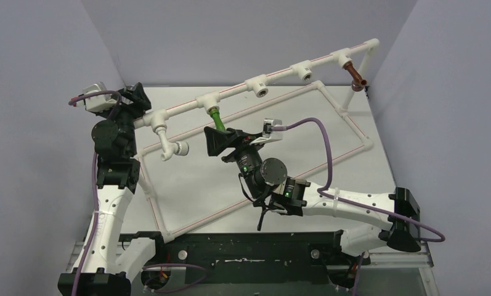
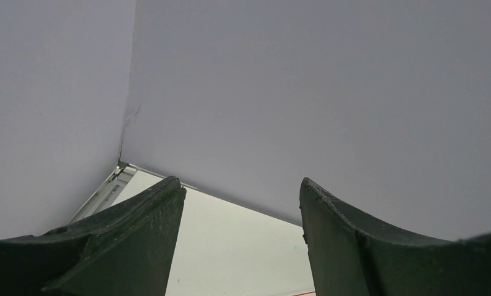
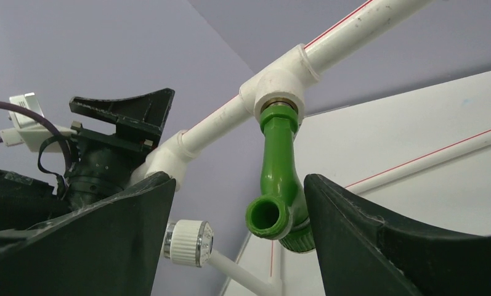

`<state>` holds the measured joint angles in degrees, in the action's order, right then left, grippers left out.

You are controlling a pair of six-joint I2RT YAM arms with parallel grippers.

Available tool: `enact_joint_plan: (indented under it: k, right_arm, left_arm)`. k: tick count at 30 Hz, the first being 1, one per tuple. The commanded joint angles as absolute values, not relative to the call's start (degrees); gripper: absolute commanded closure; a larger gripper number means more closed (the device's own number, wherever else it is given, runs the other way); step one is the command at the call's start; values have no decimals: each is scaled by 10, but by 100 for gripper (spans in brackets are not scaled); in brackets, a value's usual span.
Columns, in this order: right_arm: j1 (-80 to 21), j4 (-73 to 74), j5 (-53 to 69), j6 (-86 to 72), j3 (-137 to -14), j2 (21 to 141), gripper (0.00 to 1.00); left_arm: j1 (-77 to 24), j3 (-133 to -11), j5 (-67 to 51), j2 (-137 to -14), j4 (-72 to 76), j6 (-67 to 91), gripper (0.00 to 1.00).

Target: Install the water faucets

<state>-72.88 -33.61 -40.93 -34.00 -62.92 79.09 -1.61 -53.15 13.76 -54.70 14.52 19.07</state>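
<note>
A bright green water faucet (image 1: 214, 117) hangs spout-down from a white tee socket (image 1: 209, 102) on the top rail of the pipe frame. In the right wrist view this green faucet (image 3: 279, 185) sits between the fingers of my right gripper (image 3: 238, 179), close against the right finger (image 3: 366, 240); the jaws stand apart and do not clamp it. From above, my right gripper (image 1: 217, 140) is just below the faucet. A reddish-brown faucet (image 1: 355, 74) hangs at the rail's far right end. My left gripper (image 2: 243, 185) is open with nothing between its fingers, beside the rail's left end (image 1: 135, 102).
A white tap (image 1: 172, 148) with a ribbed, silver-rimmed knob (image 3: 190, 243) hangs from the rail's leftmost tee socket. Two bare tee sockets (image 1: 259, 86) (image 1: 303, 71) sit further right on the rail. The frame's lower pipes (image 1: 243, 203) lie on the white table. Purple-grey walls enclose the back and sides.
</note>
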Motion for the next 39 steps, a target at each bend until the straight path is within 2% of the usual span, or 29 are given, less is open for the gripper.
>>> enact_joint_plan:
  k: [1,10,30,34,39]
  right_arm:
    - [-739,-269,-409,-279,-662,762,20]
    - [-739,-239,-450,-162,-682,779,22]
    - [-728,-351,-479,-123,-684,843,51]
    - [-725,-359,-478,-129,-690,855,63]
    - [-721,-368,-471,-174,-685,857,96]
  left_arm:
    - [-14,-475,131,-579,-45,179,34]
    - [-15,-476,127,-581,-44,180,34]
    - [-14,-476,121,-579,-43,184,34]
    - [-14,-475,121,-578,-43,184,34]
    - [-14,-475,120,-578,-42,185,34]
